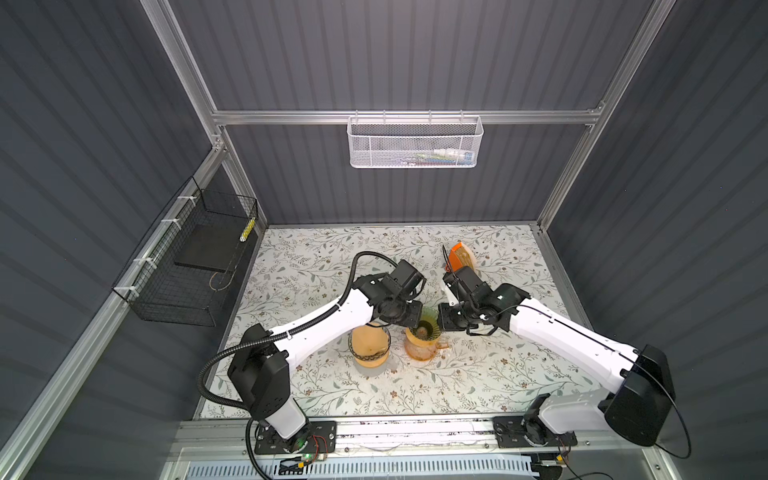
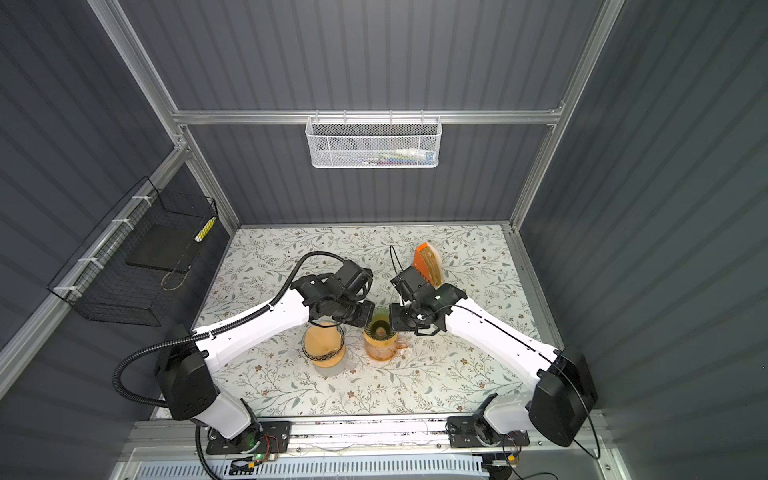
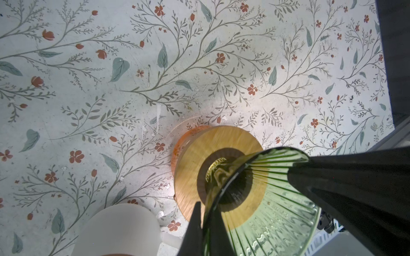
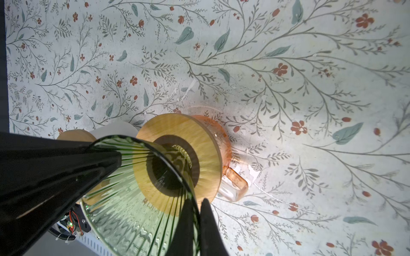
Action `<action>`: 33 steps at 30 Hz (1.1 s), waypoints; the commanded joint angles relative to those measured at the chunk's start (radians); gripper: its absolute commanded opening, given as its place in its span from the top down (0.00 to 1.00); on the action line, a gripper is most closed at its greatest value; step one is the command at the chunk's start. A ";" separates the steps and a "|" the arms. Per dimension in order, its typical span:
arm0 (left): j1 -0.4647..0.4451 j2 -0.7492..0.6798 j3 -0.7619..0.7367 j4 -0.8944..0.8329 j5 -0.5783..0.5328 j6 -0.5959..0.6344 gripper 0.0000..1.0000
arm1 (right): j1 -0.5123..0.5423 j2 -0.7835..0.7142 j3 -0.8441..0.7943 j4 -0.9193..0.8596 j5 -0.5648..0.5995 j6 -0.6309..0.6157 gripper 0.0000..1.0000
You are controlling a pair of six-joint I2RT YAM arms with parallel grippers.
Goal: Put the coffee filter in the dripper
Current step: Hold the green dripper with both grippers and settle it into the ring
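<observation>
- Green glass dripper (image 1: 424, 325), with wooden collar, sits on orange glass mug (image 4: 235, 186).
- Left gripper (image 3: 206, 213) and right gripper (image 4: 196, 207) each pinch its rim, on opposite sides.
- Coffee filters (image 1: 470, 261), it seems, stand in orange holder (image 1: 456, 254) behind the dripper.

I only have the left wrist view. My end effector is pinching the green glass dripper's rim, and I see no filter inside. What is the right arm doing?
Observer: The right end effector is shut on the dripper rim too, on the side opposite yours.
Operator: Where are the coffee filters?
Observer: Stacked in an orange holder on the table, beyond the right end effector, toward the back wall.
Operator: Does the orange glass server underneath have a handle?
Observer: Yes, a handle sticks out on the right arm's side.
</observation>
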 commanded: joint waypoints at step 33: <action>-0.010 0.106 -0.053 -0.090 -0.013 0.000 1.00 | 0.039 0.059 -0.058 -0.040 0.117 -0.010 1.00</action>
